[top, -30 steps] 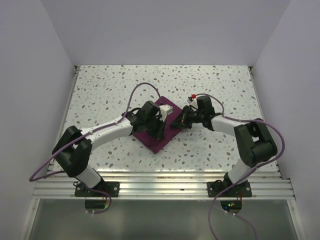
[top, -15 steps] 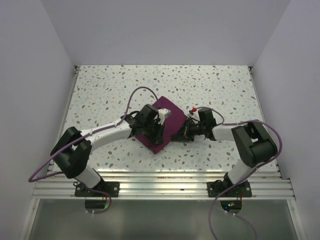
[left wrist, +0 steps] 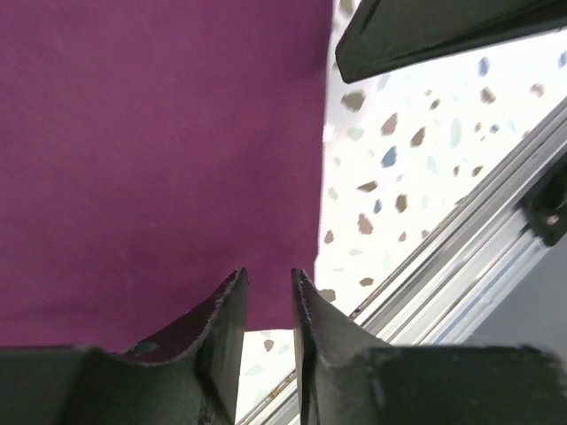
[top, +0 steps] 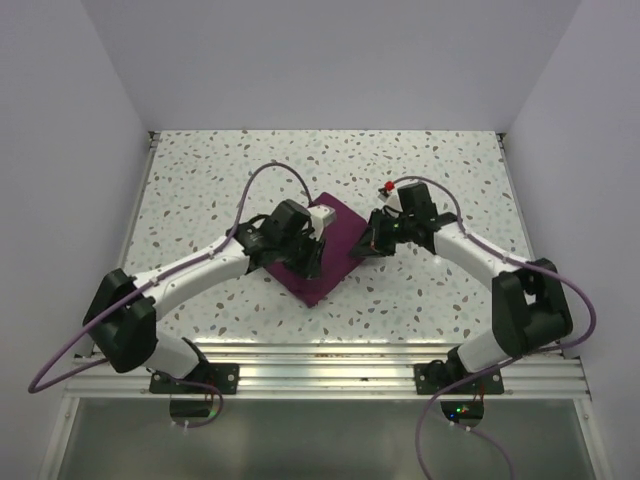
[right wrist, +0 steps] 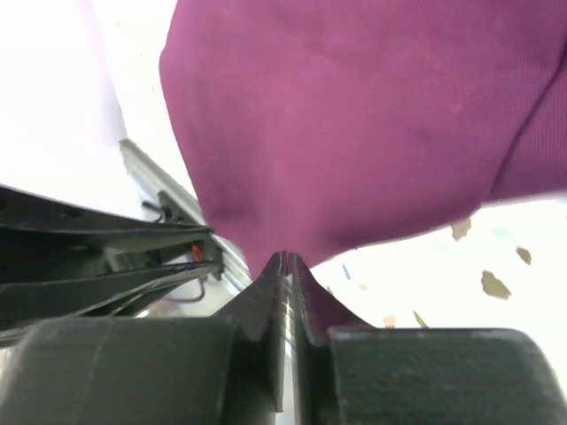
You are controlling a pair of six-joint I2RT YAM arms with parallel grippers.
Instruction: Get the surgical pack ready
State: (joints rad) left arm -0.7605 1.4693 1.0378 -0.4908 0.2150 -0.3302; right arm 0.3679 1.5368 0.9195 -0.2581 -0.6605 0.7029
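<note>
The dark-purple cloth (top: 336,250) lies folded in the middle of the speckled table. My right gripper (top: 368,243) is shut on its right corner and holds it raised; in the right wrist view the cloth (right wrist: 354,115) hangs from the closed jaws (right wrist: 287,257). My left gripper (top: 312,262) is well above the cloth's near part. In the left wrist view its jaws (left wrist: 267,274) stand slightly apart, with nothing between them, above the cloth (left wrist: 159,133) near its edge. The steel tray, gauze, scissors and tweezers are not in view.
A small white block (top: 322,215) shows by my left wrist at the cloth's far edge; I cannot tell what it is. A metal rail (top: 320,350) runs along the table's near edge. A dark part of the other arm (left wrist: 443,35) is close above the cloth's edge.
My right gripper has risen and moved farther back with the cloth corner in it. My left arm has risen slightly, staying over the cloth.
</note>
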